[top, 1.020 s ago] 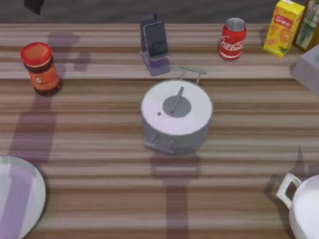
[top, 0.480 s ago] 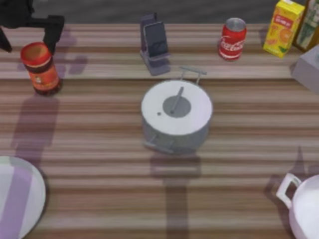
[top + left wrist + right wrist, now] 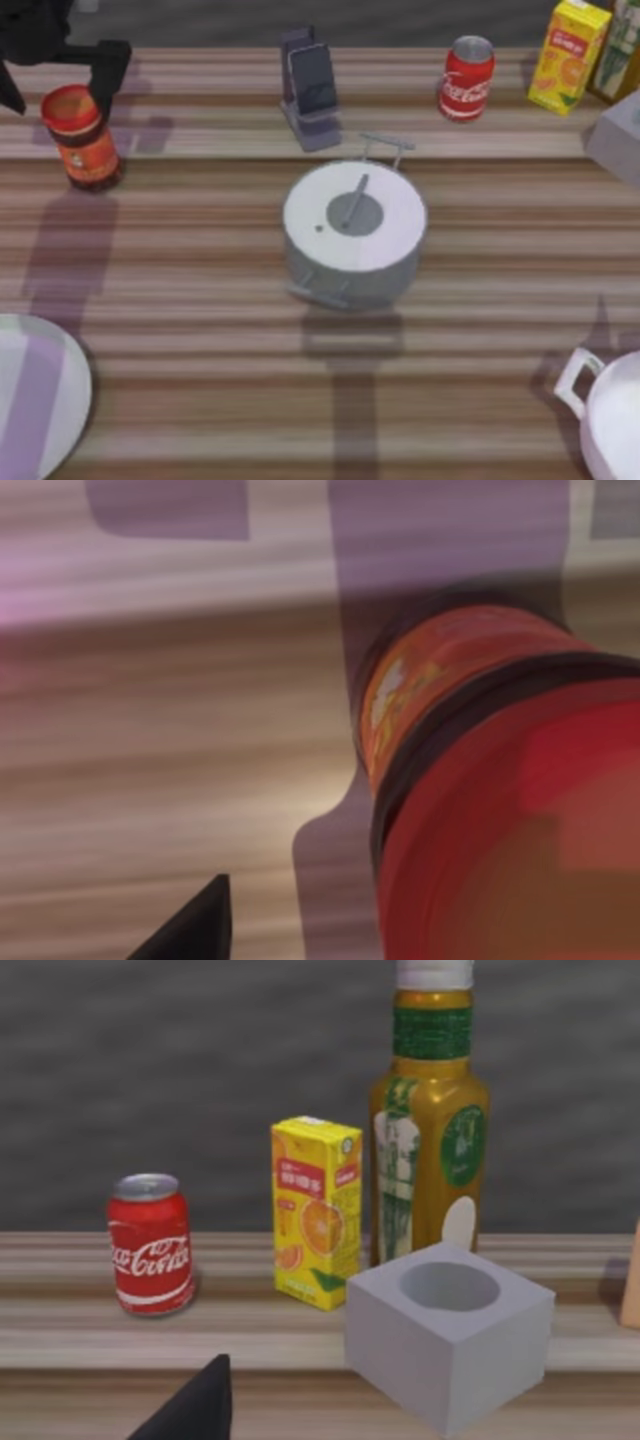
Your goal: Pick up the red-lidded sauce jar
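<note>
Left tool (image 3: 55, 72) astride orange-labelled sauce jar (image 3: 80, 135)

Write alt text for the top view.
The left hand hangs open around the red-lidded sauce jar at the striped table's far left, fingers astride its lid. A grey lidded pot sits mid-table, a Coca-Cola can behind it.

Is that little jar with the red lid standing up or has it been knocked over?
Standing upright. In the top view the red-lidded sauce jar rests on its base on the table, lid on top, with the left gripper open around the lid.
</note>
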`<state>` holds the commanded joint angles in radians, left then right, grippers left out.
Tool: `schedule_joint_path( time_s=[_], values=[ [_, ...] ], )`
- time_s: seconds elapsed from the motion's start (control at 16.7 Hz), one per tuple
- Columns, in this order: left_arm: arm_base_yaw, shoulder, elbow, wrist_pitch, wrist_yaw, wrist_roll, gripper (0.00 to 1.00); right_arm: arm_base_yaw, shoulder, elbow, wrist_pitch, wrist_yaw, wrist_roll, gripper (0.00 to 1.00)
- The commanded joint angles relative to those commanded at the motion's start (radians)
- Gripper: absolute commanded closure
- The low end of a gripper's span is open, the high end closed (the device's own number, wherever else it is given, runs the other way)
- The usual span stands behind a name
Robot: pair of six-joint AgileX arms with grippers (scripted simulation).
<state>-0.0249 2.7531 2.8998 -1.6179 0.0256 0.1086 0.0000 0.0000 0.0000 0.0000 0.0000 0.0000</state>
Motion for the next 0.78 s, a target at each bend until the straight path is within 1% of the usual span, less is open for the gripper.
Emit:
schedule_joint_path(
  time_s=[0.18,0.6,0.78],
  values=[
    [0.003,0.031,0.040,-0.011,0.000,-0.002,0.00,0.000,0.000,0.000,0.000,0.000,0.000,0.00],
    [0.005,0.246,0.350,-0.098,0.003,-0.001,0.00,0.000,0.000,0.000,0.000,0.000,0.000,0.00],
    [0.005,0.291,0.409,-0.116,0.004,0.000,0.00,0.000,0.000,0.000,0.000,0.000,0.000,0.00]
  ],
)
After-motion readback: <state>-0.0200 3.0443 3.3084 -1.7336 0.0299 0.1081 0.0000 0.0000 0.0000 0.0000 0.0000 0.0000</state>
